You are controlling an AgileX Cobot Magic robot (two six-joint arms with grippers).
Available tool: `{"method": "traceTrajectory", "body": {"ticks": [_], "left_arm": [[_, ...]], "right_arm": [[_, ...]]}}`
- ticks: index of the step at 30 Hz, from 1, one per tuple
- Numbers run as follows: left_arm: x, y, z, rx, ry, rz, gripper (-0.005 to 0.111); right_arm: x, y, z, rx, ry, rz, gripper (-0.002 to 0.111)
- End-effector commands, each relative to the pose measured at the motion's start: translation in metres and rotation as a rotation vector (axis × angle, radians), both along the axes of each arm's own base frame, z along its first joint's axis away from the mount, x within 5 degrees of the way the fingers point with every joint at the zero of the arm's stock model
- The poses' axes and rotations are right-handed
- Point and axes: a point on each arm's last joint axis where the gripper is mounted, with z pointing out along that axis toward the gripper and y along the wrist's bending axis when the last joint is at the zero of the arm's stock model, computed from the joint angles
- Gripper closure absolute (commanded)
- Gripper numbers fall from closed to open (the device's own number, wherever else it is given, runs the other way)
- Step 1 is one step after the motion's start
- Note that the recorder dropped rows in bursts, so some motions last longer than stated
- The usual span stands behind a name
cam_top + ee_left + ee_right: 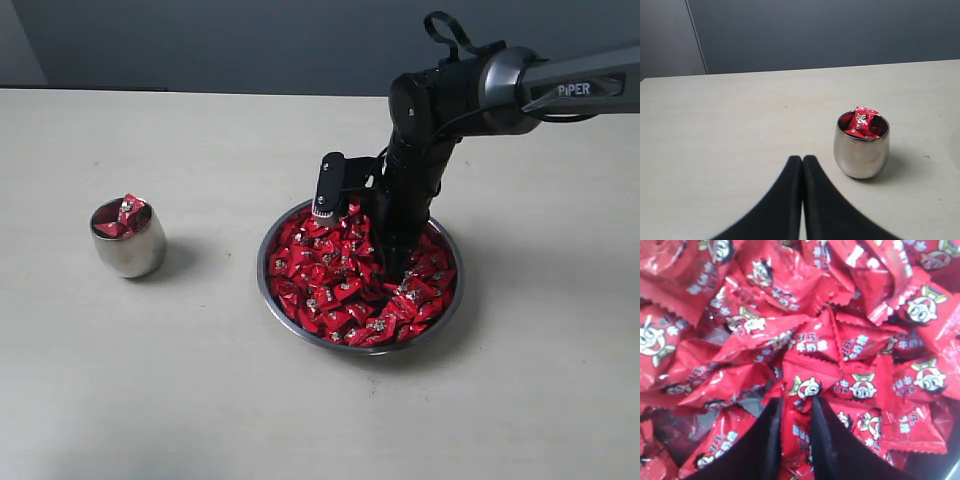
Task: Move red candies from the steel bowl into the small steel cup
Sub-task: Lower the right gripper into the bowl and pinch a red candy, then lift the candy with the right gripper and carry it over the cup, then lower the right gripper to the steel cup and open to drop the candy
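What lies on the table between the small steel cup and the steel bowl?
Nothing. The table between the small steel cup and the steel bowl is bare except for the cup's shadow. The exterior view shows it.

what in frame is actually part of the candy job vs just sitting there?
In the job:
- red candies
- steel bowl holding them
- small steel cup, a few candies inside
- right gripper, down in the bowl, fingers either side of one candy

Not in play:
- left gripper, shut, facing the cup
- table
- grey wall
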Motion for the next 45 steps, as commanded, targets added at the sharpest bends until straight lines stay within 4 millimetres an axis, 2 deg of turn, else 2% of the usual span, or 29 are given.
{"method": "traceTrajectory", "body": {"ticks": [1, 8, 13, 16, 18, 23, 27, 30, 32, 33, 35, 37, 39, 45], "left_arm": [[0.0, 0.0, -0.001, -0.001, -0.003, -0.006, 0.106], [0.0, 0.0, -0.001, -0.001, -0.003, -0.006, 0.106], [0.0, 0.0, -0.001, -0.001, -0.003, -0.006, 0.106], [0.0, 0.0, -0.001, -0.001, -0.003, -0.006, 0.106], [0.0, 0.0, -0.001, -0.001, -0.003, -0.006, 0.106], [0.0, 0.0, -0.001, -0.001, -0.003, -0.006, 0.106], [0.0, 0.0, -0.001, -0.001, -0.003, -0.006, 0.106], [0.0, 0.0, -0.001, -0.001, -0.003, -0.006, 0.106], [0.0, 0.0, -0.001, -0.001, -0.003, -0.006, 0.106], [0.0, 0.0, -0.001, -0.001, -0.003, -0.006, 0.106], [0.0, 0.0, -0.001, -0.001, -0.003, -0.006, 0.106], [0.0, 0.0, -0.001, -0.001, -0.003, -0.006, 0.106], [0.0, 0.0, -0.001, -0.001, -0.003, -0.006, 0.106], [0.0, 0.0, -0.001, -0.001, -0.003, -0.006, 0.106]], "right_arm": [[0.0, -0.001, 0.015, 0.008, -0.025, -0.008, 0.109], [-0.001, -0.003, 0.043, 0.054, -0.077, -0.046, 0.109], [-0.001, -0.002, 0.051, 0.085, -0.091, -0.105, 0.109], [0.001, 0.003, 0.059, 0.177, -0.114, -0.223, 0.109], [0.002, 0.01, 0.067, 0.298, -0.111, -0.309, 0.109], [0.005, 0.038, 0.086, 0.624, -0.01, -0.486, 0.109], [0.003, 0.069, 0.099, 0.805, 0.055, -0.448, 0.109], [0.002, 0.095, 0.103, 0.865, 0.069, -0.407, 0.109], [0.001, 0.124, 0.104, 0.896, 0.076, -0.348, 0.109], [0.0, 0.142, 0.104, 0.918, 0.109, -0.33, 0.109], [0.002, 0.165, 0.104, 0.943, 0.181, -0.322, 0.109], [-0.001, 0.18, 0.094, 0.914, 0.277, -0.262, 0.109], [-0.004, 0.188, 0.089, 0.87, 0.321, -0.238, 0.109], [-0.012, 0.191, 0.08, 0.775, 0.332, -0.185, 0.109]]}}
